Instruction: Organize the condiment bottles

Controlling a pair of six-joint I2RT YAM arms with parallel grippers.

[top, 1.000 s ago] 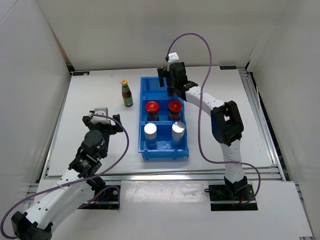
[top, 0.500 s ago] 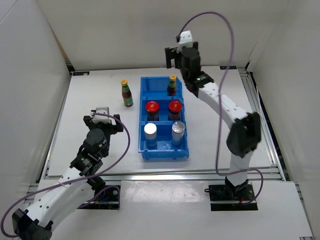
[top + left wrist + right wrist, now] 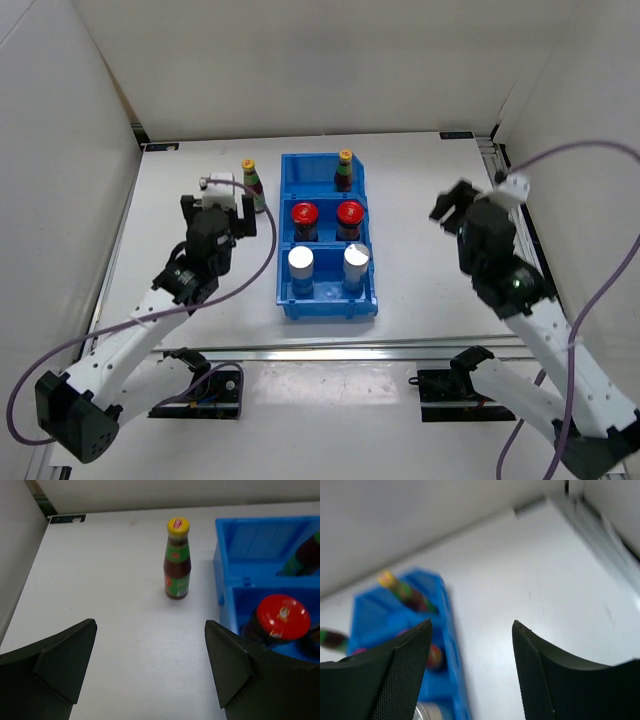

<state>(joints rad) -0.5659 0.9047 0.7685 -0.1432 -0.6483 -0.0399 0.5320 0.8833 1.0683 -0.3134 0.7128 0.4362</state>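
The blue bin [image 3: 330, 306] holds five condiment bottles: a yellow-capped one [image 3: 345, 170] at the back, two red-lidded [image 3: 304, 218] in the middle and two silver-topped [image 3: 300, 262] in front. A second yellow-capped bottle [image 3: 250, 178] stands upright on the table left of the bin. My left gripper [image 3: 217, 205] is open just in front of it. In the left wrist view that bottle [image 3: 177, 560] stands beyond the open gripper [image 3: 150, 625], beside a red lid [image 3: 282, 617]. My right gripper [image 3: 452, 205] hangs open and empty over bare table right of the bin [image 3: 442, 630].
White walls close the table at the back and both sides. An aluminium rail [image 3: 505, 190] runs along the right edge, near the right gripper. Purple cables loop from both arms.
My right arm left the yellow-capped bottle in the back compartment, rose, and swung back to the right with its jaws narrower. My left arm moved forward toward the bottle on the table.
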